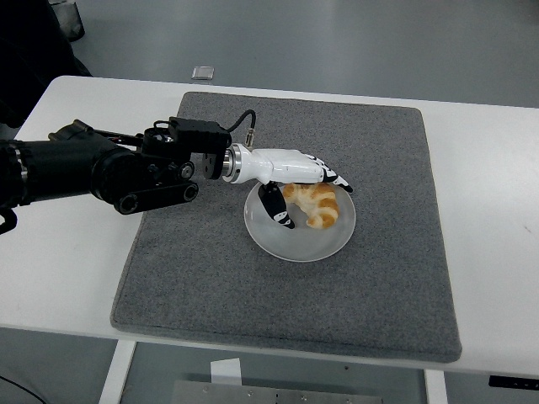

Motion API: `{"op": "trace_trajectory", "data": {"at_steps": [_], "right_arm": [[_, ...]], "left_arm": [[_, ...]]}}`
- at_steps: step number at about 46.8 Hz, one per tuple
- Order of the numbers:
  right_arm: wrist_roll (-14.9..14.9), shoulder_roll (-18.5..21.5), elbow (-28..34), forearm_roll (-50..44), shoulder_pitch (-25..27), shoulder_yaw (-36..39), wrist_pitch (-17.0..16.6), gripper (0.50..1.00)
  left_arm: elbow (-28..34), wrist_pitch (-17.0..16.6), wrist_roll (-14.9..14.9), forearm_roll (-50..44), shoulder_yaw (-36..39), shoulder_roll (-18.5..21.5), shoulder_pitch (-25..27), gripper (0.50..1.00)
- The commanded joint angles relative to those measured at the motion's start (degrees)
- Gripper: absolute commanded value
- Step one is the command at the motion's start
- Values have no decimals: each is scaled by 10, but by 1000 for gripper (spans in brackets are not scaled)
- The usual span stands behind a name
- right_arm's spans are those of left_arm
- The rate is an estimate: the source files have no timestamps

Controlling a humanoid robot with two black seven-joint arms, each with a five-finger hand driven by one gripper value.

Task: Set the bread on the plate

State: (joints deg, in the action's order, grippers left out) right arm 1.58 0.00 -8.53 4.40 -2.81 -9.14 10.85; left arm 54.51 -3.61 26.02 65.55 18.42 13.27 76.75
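A golden croissant point(314, 204) lies on the clear round plate point(299, 241) in the middle of the grey mat. My left hand point(305, 187), white with black fingertips, hovers over the plate's upper left part. Its fingers point(333, 176) stretch out flat above the croissant and the thumb point(276, 207) hangs down at the pastry's left side. The hand is open and holds nothing. The black left arm point(93, 168) reaches in from the left edge. No right arm shows.
The grey felt mat point(202, 278) covers most of the white table point(497, 236). A small pale square object point(203, 72) lies on the floor beyond the table's far edge.
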Motion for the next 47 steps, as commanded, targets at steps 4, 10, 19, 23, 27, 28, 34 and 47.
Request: {"op": "trace_trajectory", "data": {"at_steps": [4,10,19,23,27,28,34,47], "right_arm": [[0,0,0,0,0,0,0,952],[0,0,0,0,0,0,0,952],[0,0,0,0,0,0,0,952],[0,0,0,0,0,0,0,952],[0,0,0,0,0,0,0,952],[0,0,0,0,0,0,0,952],[0,0,0,0,0,0,0,952],[0,0,0,0,0,0,0,952]], "left_arm": [[2,0,1,-13,-6,0,2,992],[2,0,1,-61,-20,0,9,992],[-5,5,0,-116,-66,6,15,994],[-17,6,0,-148,-92,10,8,999],[-37,9,0,-197,-107,10,4,1000],[-42,9,0,-215,-108,11,4,1000],[-78,8,0,-355,-114,10,-4,1000],[-118,29,-2,-619,-145,44,-11,1000]]}}
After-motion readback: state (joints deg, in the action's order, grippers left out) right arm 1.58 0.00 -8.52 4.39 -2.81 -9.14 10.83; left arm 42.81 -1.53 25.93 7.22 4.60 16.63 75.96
